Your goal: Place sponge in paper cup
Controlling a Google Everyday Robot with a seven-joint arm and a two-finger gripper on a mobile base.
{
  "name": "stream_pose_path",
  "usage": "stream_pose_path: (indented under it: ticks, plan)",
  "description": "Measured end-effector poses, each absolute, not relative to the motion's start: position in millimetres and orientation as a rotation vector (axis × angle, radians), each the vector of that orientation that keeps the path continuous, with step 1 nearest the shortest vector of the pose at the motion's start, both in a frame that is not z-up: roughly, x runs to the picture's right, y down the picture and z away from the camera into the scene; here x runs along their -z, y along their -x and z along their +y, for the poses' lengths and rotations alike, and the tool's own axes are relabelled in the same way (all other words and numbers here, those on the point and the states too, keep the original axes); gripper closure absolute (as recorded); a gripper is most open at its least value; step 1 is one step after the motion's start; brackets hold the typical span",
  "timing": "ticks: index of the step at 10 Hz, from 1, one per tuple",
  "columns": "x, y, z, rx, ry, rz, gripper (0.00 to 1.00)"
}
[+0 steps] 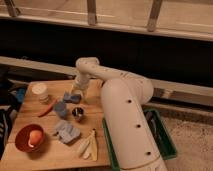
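Note:
The light-blue sponge (72, 97) lies on the wooden table (30, 117), near its back middle. The whitish paper cup (40, 92) stands upright to the left of the sponge, near the table's back left corner. My gripper (79, 89) hangs from the white arm, just above and slightly right of the sponge, very close to it. I cannot tell whether it touches the sponge.
A blue-grey cup (60, 108) and a small metal cup (78, 114) stand in front of the sponge. A red chili (47, 107), a grey-blue pile (66, 131), a red bowl (21, 141) holding an orange ball, and pale peels (89, 146) lie nearer. A green bin (161, 142) sits on the right.

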State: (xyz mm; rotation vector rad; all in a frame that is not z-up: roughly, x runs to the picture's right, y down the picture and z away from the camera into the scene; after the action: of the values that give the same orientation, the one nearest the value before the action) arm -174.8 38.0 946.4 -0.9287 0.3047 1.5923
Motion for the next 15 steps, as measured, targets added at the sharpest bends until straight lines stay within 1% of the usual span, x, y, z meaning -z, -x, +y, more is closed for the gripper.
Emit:
stream_pose_path:
  ticks: [1,2,3,4,6,7,8,11,15]
  plan:
    - [-949,179,42,-1.598,0.954,0.3,0.42]
    - [-951,183,43,-1.61,1.003,0.273,0.51]
    - [-953,189,50,-1.613,1.046,0.249,0.63]
    - [-953,197,53,-1.606,1.058,0.244,0.71]
    - [-952,196,58,-1.597,1.066,0.246,0.92]
    - [-947,192,55,-1.599,1.062,0.239,0.99]
    - [-945,189,53,-1.602,1.053,0.228,1.0]
    - [-920,192,34,-1.591,1.016,0.155,1.0]
    - [-880,198,-3,-1.562,0.932,0.036,1.0]
